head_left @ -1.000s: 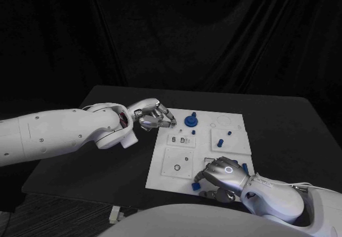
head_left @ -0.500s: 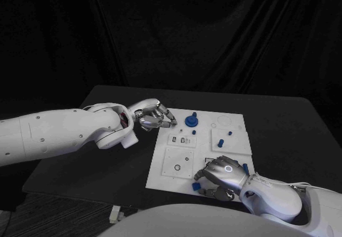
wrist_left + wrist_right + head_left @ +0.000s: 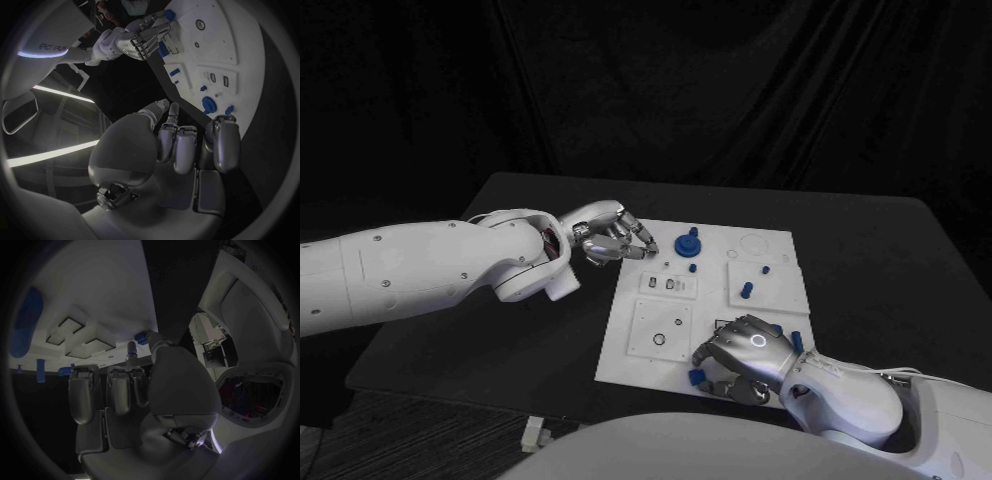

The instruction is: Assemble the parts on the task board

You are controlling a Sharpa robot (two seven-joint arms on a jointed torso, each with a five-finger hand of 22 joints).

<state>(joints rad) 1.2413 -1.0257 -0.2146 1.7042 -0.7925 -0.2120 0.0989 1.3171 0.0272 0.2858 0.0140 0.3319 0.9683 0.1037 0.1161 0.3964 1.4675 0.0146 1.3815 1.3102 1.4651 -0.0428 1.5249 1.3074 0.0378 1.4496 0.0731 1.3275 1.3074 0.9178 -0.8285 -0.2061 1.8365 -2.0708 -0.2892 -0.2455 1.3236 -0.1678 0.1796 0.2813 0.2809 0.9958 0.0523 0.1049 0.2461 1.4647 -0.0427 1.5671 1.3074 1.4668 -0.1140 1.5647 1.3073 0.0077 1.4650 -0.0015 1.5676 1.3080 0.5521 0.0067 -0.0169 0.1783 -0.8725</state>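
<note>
The black table (image 3: 516, 330) carries the white board (image 3: 661, 345). Left hand (image 3: 606, 238) hangs at its far left corner, fingers curled on nothing. Right hand (image 3: 740, 357) rests on the near edge, fingers curled; whether it grips anything, I cannot tell. A blue knob (image 3: 687, 243) stands in the board; a small blue piece (image 3: 697, 377) lies just beside the right hand.

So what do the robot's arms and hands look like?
Both arms are smooth, rounded white shells. The left arm shows a dark reddish gap at its wrist. Each ends in a shiny silver hand with jointed metal fingers: the left hand and the right hand, which has a small glowing ring on its back.
</note>
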